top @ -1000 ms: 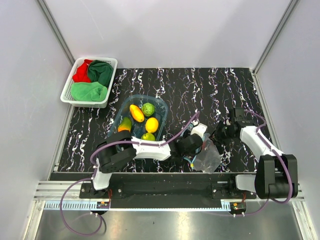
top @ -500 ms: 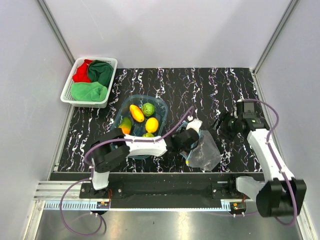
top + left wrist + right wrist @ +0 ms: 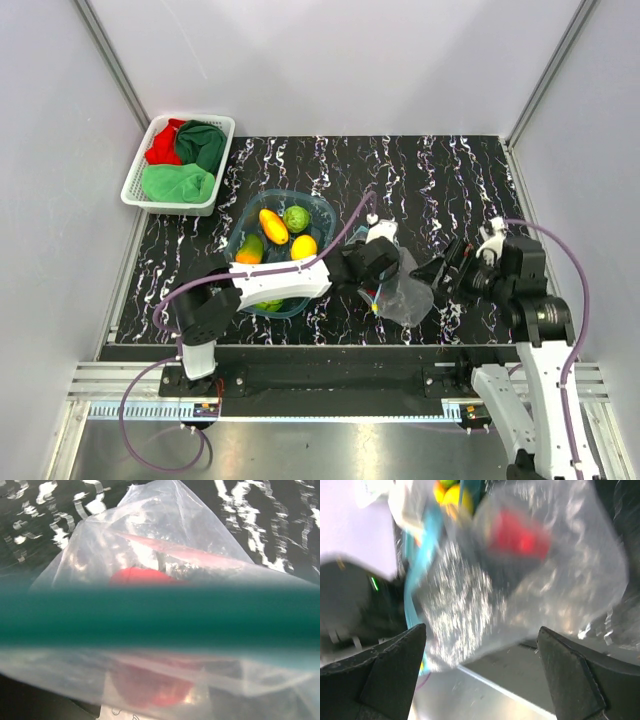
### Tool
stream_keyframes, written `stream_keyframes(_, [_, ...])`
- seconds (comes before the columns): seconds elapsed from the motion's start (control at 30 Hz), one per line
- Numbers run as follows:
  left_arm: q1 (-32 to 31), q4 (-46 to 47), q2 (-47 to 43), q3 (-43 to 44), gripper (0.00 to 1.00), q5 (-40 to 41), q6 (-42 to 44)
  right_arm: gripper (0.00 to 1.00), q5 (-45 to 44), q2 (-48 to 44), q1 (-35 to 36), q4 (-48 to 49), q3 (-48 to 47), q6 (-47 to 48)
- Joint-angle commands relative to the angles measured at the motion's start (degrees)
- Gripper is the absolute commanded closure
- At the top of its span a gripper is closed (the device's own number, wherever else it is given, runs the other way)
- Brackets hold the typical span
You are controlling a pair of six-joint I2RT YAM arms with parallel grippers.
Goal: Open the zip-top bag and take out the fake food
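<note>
Pinching zip-top bag — left claw | red fake food inside | right claw wide open

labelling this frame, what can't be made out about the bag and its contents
Left wrist view: blurred teal zip strip crosses the frame, hiding most of the red piece; the left jaws are out of frame.
Right wrist view: motion blur; whether the zip-top bag is open is unclear.
Top view: contents too small.
</note>
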State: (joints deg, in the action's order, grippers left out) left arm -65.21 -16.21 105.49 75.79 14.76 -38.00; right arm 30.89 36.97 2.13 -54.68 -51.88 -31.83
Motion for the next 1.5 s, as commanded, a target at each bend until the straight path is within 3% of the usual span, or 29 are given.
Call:
stream_keyframes(0.0, [2.0, -3.2, -1.6, 3.5, 1.0, 0.6, -4.8, 0.0, 8.3, -3.6, 0.2, -0.2, 6.3, -5.5])
stream_keyframes(0.3, [2.4, -2.5, -0.8, 4.5, 1.0, 3.1, -13.3, 0.0, 19.9, -10.6, 0.2, 11.7, 17.7, -25.8])
stream_keyframes(0.53, [2.1, 1.6, -0.5, 3.8, 1.0, 2.8, -22.2, 0.04, 20.6, -10.8, 0.2, 15.8, 20.7, -30.4])
stream_keyframes(0.63, [1.8, 2.5, 0.1, 4.2, 1.0, 1.7, -23.9, 0.14, 19.3, -10.3, 0.2, 17.4, 21.3, -31.4])
stream_keyframes(0.7, [1.7, 2.7, 0.1, 4.0, 1.0, 0.7, -24.4, 0.27, 18.3, -10.3, 0.2, 19.4, 22.1, -32.8])
stream_keyframes(0.87, [1.8, 4.4, -2.3, 1.3, 1.0, -1.1, -24.0, 0.81, 14.4, -11.0, 0.2, 24.4, 25.8, -36.3])
stream_keyframes(1.0, [2.2, 5.0, -5.6, -1.4, 1.0, -5.2, -19.9, 1.0, 11.1, -9.6, 0.2, 24.6, 27.2, -34.1])
stream_keyframes(1.27, [6.6, 6.0, -14.6, -10.4, 1.0, -16.5, -12.0, 1.0, 6.2, -6.3, 0.2, 20.1, 24.2, -25.4])
stream_keyframes(1.47, [9.0, 11.4, -18.9, -13.2, 1.0, -25.7, -12.7, 1.0, -0.5, -5.5, 0.2, 16.5, 21.5, -17.1])
